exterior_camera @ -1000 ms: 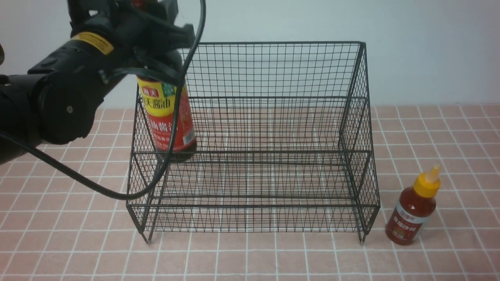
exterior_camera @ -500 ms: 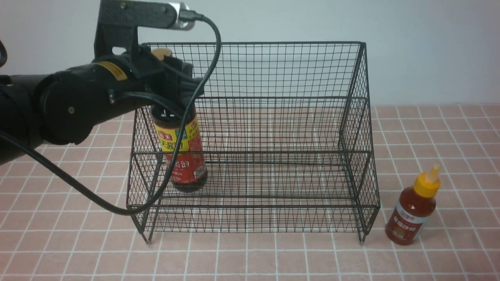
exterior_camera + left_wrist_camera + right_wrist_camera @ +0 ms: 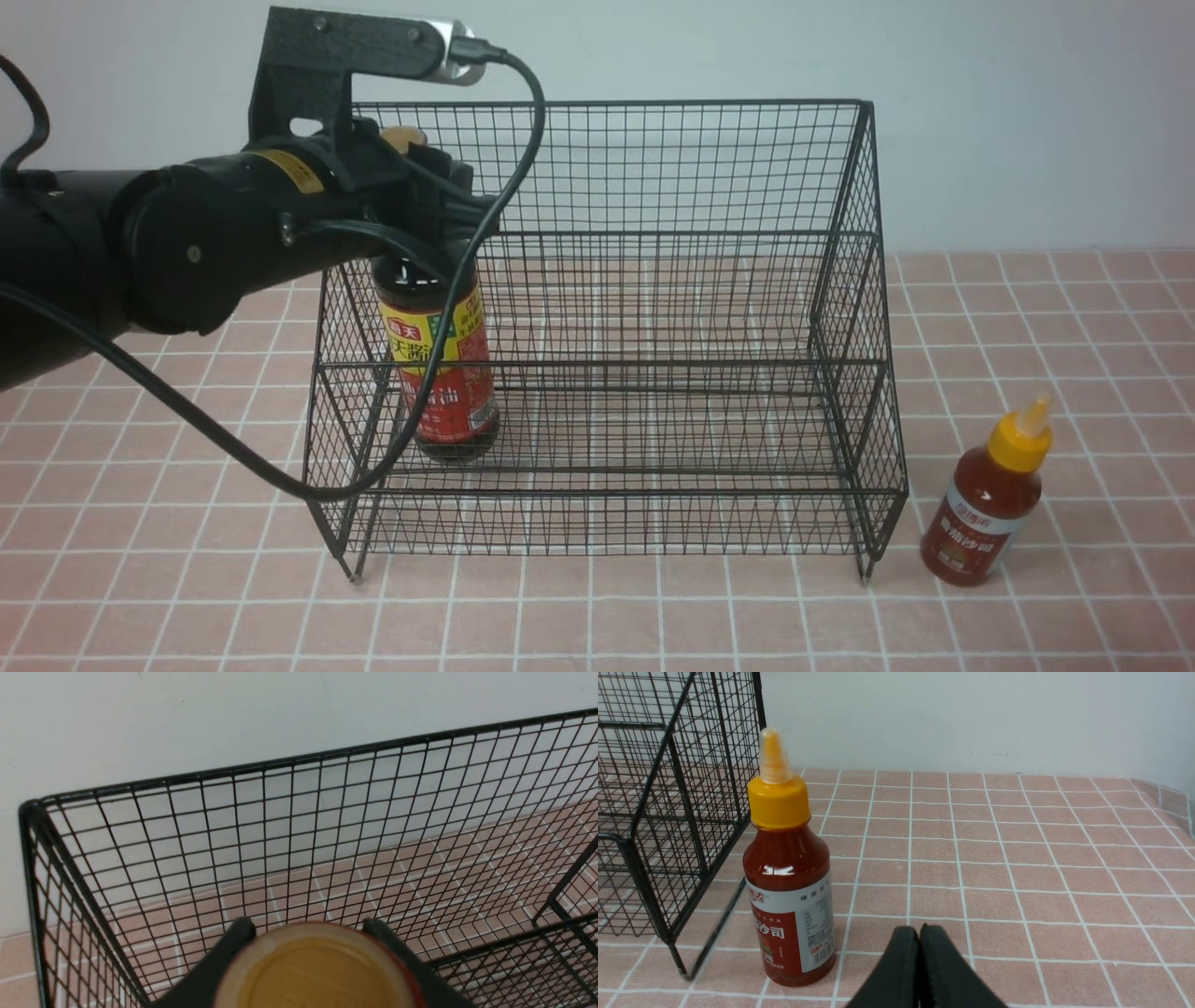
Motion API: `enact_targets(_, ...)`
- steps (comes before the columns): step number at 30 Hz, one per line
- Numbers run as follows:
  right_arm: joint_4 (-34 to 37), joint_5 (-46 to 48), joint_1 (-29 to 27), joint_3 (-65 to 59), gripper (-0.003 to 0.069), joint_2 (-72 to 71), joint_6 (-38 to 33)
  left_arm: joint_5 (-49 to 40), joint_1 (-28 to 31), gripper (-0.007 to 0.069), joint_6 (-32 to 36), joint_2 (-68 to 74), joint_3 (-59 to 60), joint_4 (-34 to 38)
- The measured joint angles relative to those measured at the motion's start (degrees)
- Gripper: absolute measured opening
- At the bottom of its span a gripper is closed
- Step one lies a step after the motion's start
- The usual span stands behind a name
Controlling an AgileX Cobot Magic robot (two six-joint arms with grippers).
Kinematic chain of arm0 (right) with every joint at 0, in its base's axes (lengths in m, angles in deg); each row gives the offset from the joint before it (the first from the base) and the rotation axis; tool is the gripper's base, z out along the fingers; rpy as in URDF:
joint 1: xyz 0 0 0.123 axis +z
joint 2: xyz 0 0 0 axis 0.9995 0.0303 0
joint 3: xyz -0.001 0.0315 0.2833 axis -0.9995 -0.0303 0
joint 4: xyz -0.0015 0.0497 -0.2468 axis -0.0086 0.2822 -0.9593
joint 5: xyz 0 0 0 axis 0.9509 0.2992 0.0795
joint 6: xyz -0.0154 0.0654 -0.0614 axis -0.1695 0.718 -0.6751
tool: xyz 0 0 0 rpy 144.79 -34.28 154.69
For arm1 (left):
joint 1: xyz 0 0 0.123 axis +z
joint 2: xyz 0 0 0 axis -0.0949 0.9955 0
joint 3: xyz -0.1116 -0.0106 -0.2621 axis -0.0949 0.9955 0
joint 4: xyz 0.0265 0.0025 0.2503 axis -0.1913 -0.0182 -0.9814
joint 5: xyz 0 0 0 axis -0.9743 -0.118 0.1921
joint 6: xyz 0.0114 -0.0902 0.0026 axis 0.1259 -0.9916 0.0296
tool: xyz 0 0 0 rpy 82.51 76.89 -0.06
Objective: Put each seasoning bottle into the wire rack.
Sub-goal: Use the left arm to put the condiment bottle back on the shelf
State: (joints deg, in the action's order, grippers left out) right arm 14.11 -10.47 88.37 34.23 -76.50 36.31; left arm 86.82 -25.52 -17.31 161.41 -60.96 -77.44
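Front view gives the whole layout: the wire rack (image 3: 653,168) stands on the pink tiled tabletop (image 3: 597,616) against a pale wall, and the left gripper (image 3: 420,201) reaches in over its left side, clamped on the neck of the soy-sauce bottle (image 3: 443,373). The bottle hangs upright at the left end of the lower front tier, its base down near that tier's wire floor; whether it touches the floor cannot be told through the mesh. A black cable (image 3: 187,429) loops from the left arm across the rack's front left corner. The left wrist view adds what the front one hides: the bottle's round yellow-brown cap (image 3: 322,970) seen from above, with a dark finger (image 3: 238,935) pressed to each side of it, and the rack's tall grid back (image 3: 327,812) and left corner beyond. The red-sauce bottle (image 3: 985,509) stands upright on the tiles just beside the rack's front right foot, outside the rack. The right gripper (image 3: 920,947) shows only in the right wrist view, its fingers pressed together with nothing between them, low over the tiles near that red-sauce bottle (image 3: 789,891), apart from it, the rack's side (image 3: 668,812) beyond.
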Motion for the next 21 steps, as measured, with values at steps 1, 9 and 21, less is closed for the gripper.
enact_targets(1, 0.0, 0.0, 0.0, 0.0, -0.0015, 0.0, 0.0, 0.1, 0.0, 0.0256, 0.0, 0.0, 0.0, 0.0)
enact_targets(9, 0.0, 0.0, 0.0, 0.0, -0.0015, 0.0, 0.0, -2.9, 0.0, 0.0345, -0.1, 0.0, 0.3, 0.1)
enact_targets(21, 0.0, 0.0, 0.0, 0.0, -0.0015, 0.0, 0.0, -4.9, -0.1, 0.0484, -0.1, -11.2, 0.4, 0.2)
